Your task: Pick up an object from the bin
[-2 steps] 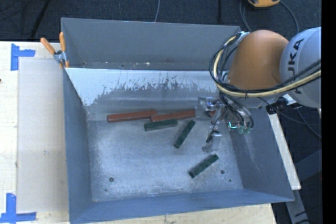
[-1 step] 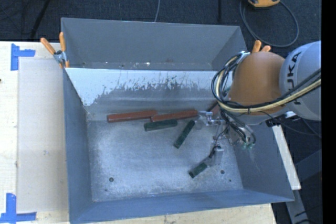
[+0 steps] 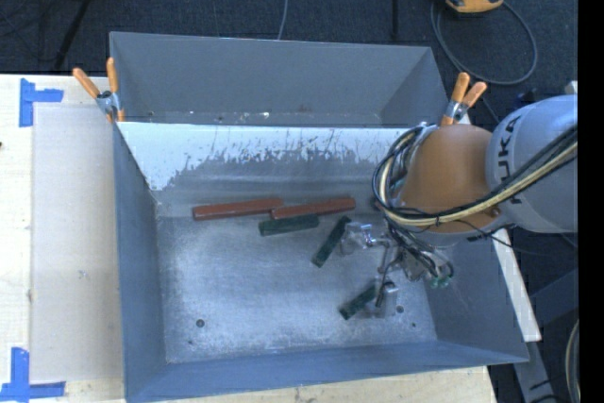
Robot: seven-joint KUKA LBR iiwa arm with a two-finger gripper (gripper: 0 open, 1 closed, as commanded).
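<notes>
My gripper [image 3: 385, 290] hangs low over the right part of the bin floor, under the orange wrist cover. A short dark green block [image 3: 358, 305] lies right at its tip, touching or nearly touching it on the left side. Up and to the left, a dark green stick [image 3: 327, 243] lies slanted on the floor. Another dark green stick [image 3: 290, 225] rests flat further left.
Two reddish-brown sticks [image 3: 237, 209] [image 3: 314, 208] lie end to end along the foot of the bin's back wall. The arm and its cables cover the bin's right side. The left and front floor is bare metal.
</notes>
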